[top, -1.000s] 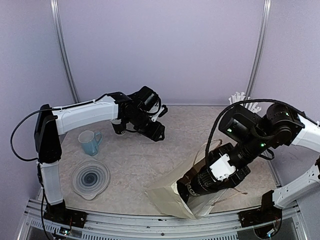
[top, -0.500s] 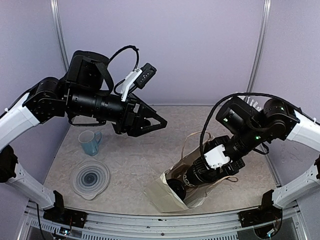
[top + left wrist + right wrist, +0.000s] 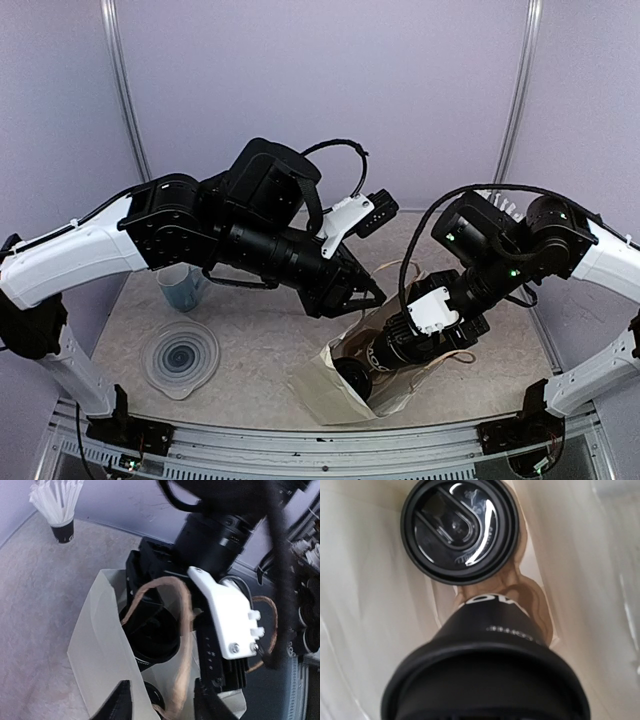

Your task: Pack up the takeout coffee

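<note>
1. Inside the pale, creased paper bag (image 3: pixel 318 388) at near right, a glossy lidded cup (image 3: pixel 460 530) sits on the brown pulp tray (image 3: pixel 532 600).
2. Right gripper (image 3: pixel 418 331) reaches into the bag; a matte black second cup (image 3: pixel 490 645) hides its fingers, so I cannot tell its grip.
3. Left gripper (image 3: pixel 162 705) hangs with fingers apart, either side of the twisted cord handle (image 3: pixel 186 630).

The near cup (image 3: pixel 490 630) carries white lettering on its black wall. It has a row of larger letters, half hidden by the curve of the wall, and a fine line beneath. Neither can be read for certain. The far lid (image 3: pixel 460 530) bears raised marks by its rim, which are too small and glossy to make out.
</note>
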Controlling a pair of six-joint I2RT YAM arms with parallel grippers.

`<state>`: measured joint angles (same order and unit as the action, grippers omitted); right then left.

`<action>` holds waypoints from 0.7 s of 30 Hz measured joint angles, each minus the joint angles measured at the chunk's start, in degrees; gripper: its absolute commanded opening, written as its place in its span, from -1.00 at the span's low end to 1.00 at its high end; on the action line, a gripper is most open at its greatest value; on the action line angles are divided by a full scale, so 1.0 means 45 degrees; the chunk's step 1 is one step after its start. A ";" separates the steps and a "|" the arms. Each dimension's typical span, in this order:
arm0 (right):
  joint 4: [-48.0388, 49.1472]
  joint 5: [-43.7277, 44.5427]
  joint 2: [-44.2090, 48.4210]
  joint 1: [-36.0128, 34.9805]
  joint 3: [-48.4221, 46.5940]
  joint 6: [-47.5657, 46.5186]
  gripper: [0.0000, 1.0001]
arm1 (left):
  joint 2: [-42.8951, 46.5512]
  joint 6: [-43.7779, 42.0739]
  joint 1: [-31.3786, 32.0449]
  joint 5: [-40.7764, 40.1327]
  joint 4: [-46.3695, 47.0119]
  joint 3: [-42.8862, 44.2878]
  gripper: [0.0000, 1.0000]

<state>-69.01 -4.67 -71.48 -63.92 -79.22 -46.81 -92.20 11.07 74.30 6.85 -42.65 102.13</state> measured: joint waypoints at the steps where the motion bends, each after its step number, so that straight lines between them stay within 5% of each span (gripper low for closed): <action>1: 0.0000 0.0000 0.0005 0.0005 0.0000 0.0000 -0.14 | -0.0214 -0.0024 -0.0044 -0.0102 -0.0107 0.0146 -0.81; 2: 0.0000 0.0000 0.0010 0.0010 0.0000 0.0000 -0.14 | -0.0393 -0.0146 -0.0107 -0.0199 -0.0180 0.0282 -0.99; 15: -0.0019 0.0010 0.0282 0.0131 0.0000 -0.0010 -0.14 | -0.2147 -0.2642 -0.0481 -0.1195 -0.0933 0.3978 -1.00; 21: -0.0024 0.0015 0.0311 0.0136 0.0005 -0.0015 -0.14 | -0.2560 -0.3677 -0.0690 -0.1647 -0.0899 0.3706 -1.00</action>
<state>-69.12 -4.60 -70.08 -63.31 -79.20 -46.87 -103.72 -5.48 71.20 -0.56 -46.70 118.80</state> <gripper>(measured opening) 0.693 0.016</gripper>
